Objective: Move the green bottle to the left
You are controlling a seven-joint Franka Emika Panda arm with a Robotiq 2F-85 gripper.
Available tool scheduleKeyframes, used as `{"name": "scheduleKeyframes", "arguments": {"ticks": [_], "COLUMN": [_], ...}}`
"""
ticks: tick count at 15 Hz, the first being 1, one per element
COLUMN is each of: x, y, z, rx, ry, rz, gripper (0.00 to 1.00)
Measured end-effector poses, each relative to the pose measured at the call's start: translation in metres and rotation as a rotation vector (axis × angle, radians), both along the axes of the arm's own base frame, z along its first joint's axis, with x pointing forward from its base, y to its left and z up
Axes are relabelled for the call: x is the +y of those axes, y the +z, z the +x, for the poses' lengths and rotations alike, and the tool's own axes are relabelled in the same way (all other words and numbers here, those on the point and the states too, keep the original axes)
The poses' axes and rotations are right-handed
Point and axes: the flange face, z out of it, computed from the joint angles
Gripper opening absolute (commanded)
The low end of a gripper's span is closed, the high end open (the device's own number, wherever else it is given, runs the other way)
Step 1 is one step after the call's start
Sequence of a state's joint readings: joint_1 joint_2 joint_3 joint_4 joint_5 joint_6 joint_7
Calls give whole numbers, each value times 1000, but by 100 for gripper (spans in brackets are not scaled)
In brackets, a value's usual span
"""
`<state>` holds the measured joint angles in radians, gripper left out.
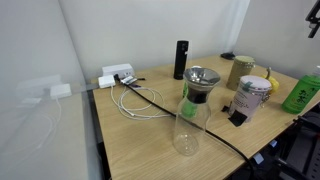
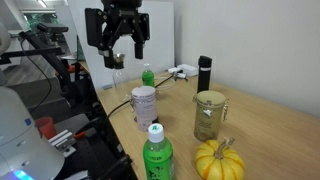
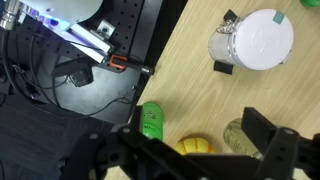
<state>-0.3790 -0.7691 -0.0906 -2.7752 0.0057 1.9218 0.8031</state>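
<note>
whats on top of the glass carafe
A dark filter cone sits in the neck of the glass carafe. Its open top shows the inside of the cone, and the filter looks empty.

In an exterior view the Robotiq gripper is held raised in the air, its black body hung from the wrist and pointed straight downward. The jaws are spread wide apart. In the wrist view the gripper is shown along the lower edge, dark and blurred. Its two fingers are set at either side, with a broad gap left between them. In an exterior view only a small dark part of the gripper is caught at the upper corner, and its jaws cannot be made out there.
</note>
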Motion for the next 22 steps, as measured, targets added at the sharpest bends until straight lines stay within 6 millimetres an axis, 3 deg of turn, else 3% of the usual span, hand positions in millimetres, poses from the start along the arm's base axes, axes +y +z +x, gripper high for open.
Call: {"name": "scheduleKeyframes", "arguments": {"ticks": [8, 15, 22], "x": [-2, -61, -94], "y": [1, -20, -59], "z": [0, -23, -43], "rx": [-6, 0, 80], "ry": [-25, -236, -355], "rz": [0, 45, 102], "gripper": [100, 100, 100]}}
